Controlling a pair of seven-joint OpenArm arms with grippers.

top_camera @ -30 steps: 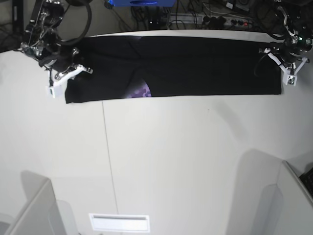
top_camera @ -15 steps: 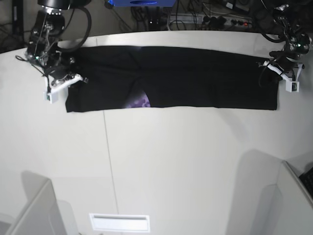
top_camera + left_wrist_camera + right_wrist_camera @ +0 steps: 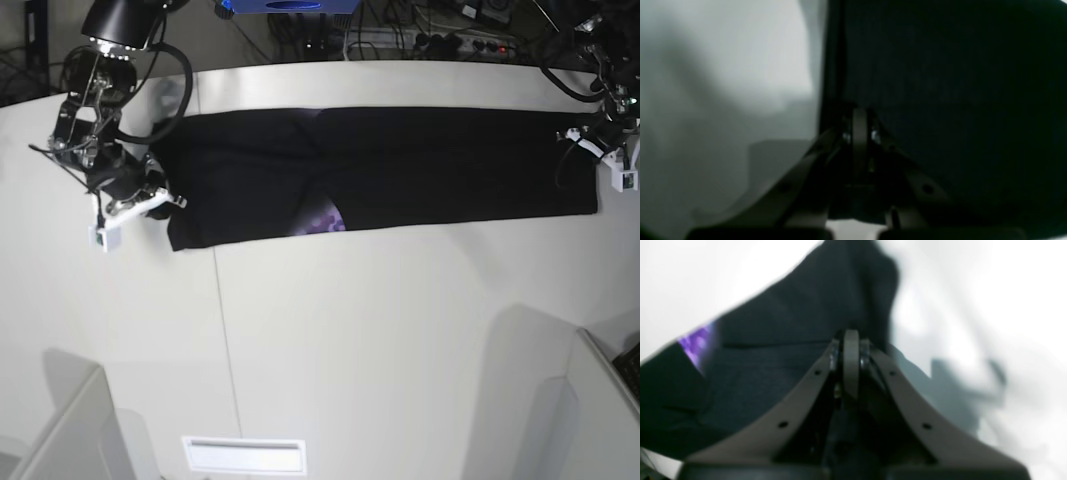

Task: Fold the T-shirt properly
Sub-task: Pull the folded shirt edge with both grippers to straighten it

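Observation:
The black T-shirt (image 3: 420,165) lies stretched as a long band across the far side of the white table (image 3: 380,330), with a small purple patch of print (image 3: 322,222) showing at its near edge. My right gripper (image 3: 158,200) is shut on the shirt's end at the left of the base view. In the right wrist view the closed gripper (image 3: 850,350) pinches black fabric (image 3: 780,340). My left gripper (image 3: 598,150) is shut on the shirt's other end. In the left wrist view the gripper (image 3: 858,133) is closed at the edge of the dark cloth (image 3: 957,83).
Cables and a power strip (image 3: 450,40) lie behind the table's far edge. Grey partition panels stand at the near left (image 3: 60,420) and near right (image 3: 560,390). A white slotted plate (image 3: 243,455) sits at the front edge. A seam (image 3: 222,330) runs across the table.
Both grippers have carried the stretched shirt to the right in the base view. The right gripper's end has also come nearer to the front.

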